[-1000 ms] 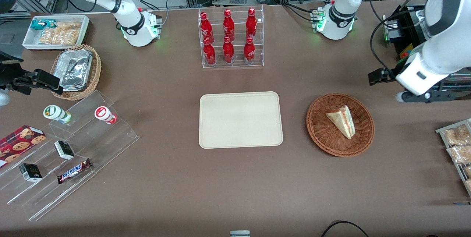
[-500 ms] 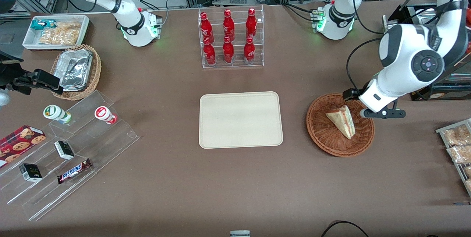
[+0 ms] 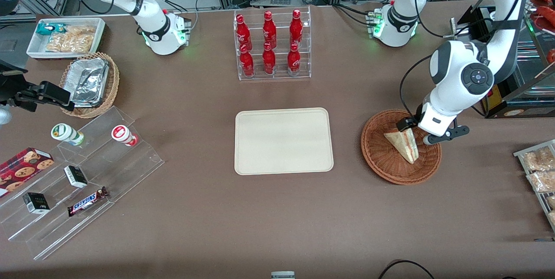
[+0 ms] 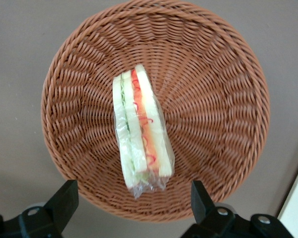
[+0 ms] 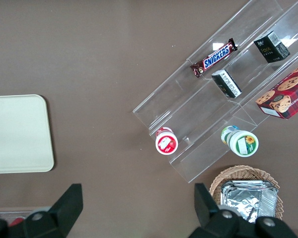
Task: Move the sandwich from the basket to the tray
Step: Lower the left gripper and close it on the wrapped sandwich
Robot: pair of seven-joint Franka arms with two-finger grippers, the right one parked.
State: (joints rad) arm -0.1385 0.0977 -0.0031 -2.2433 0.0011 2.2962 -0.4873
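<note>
- One sandwich (image 3: 404, 143) (image 4: 141, 134): triangular wedge, pale bread, red and green filling on the cut edge, crinkly clear wrap. It lies in the basket, standing on a long edge.
- One basket (image 3: 381, 162) (image 4: 218, 109): round, shallow, reddish-brown woven wicker, on the table toward the working arm's end.
- One tray (image 3: 284, 140) (image 5: 17, 134): flat, cream-beige, matte, rectangular with rounded corners and a low rim, mid-table, well apart from the basket.
- Gripper (image 3: 415, 132) (image 4: 134, 203): black fingers (image 4: 64, 198) spread apart, hanging well above the basket and sandwich; not gripping anything.
- Six red bottles (image 3: 269, 43) in a clear plastic rack, farther from the front camera than the tray.
- Clear stepped stand (image 3: 86, 175) toward the parked arm's end: two round cups, two small black boxes, one chocolate bar (image 3: 86, 201); one cookie box (image 3: 24, 164) beside it.
- One lighter tan wicker basket with foil trays (image 3: 89, 82); one white bin (image 3: 65, 38) with snack packs.
- Table (image 3: 208, 222): smooth, matte brown surface; cables and metal frames at its edge farthest from the camera.
</note>
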